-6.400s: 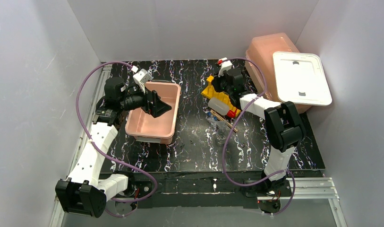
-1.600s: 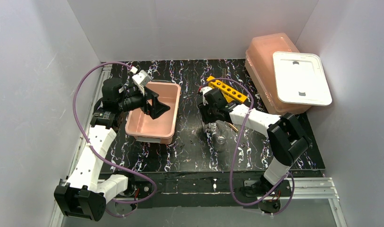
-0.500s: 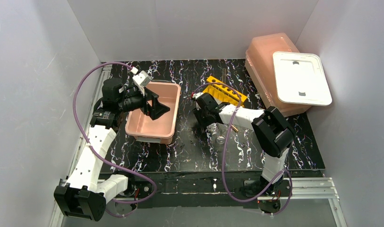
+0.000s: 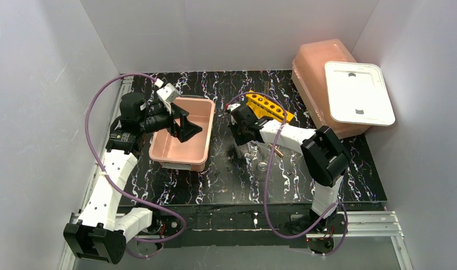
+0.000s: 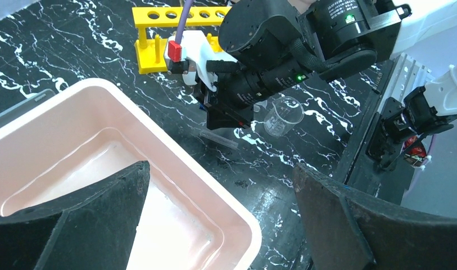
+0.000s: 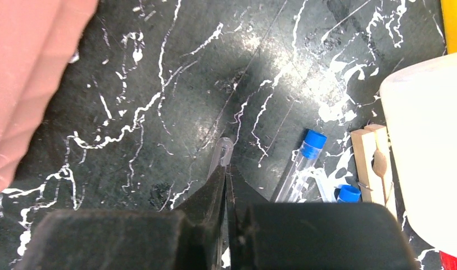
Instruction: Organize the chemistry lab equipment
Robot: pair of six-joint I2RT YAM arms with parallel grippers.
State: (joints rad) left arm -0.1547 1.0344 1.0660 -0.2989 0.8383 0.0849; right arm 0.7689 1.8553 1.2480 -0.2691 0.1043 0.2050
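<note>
My right gripper (image 6: 226,171) is shut on a thin clear tube (image 6: 223,151) whose end sticks out past the fingertips, low over the black table. Just right of it lie two blue-capped tubes (image 6: 304,160), a wooden clip (image 6: 375,163) and the white bottle (image 6: 428,146) with its red cap (image 6: 453,261). From above, the right gripper (image 4: 241,139) sits between the pink tub (image 4: 175,160) and the yellow rack (image 4: 269,107). A small clear beaker (image 5: 285,115) stands close by. My left gripper (image 5: 220,169) hangs open over the tub, holding nothing.
A larger pink tub (image 4: 319,62) lies upside down at the back right with a white lid (image 4: 358,93) leaning on it. A brown rod (image 4: 276,151) lies beside the beaker (image 4: 262,164). White walls enclose the table on three sides.
The right gripper's jaws have closed onto the clear tube, and that arm has moved down and towards the front. The left arm has not moved.
</note>
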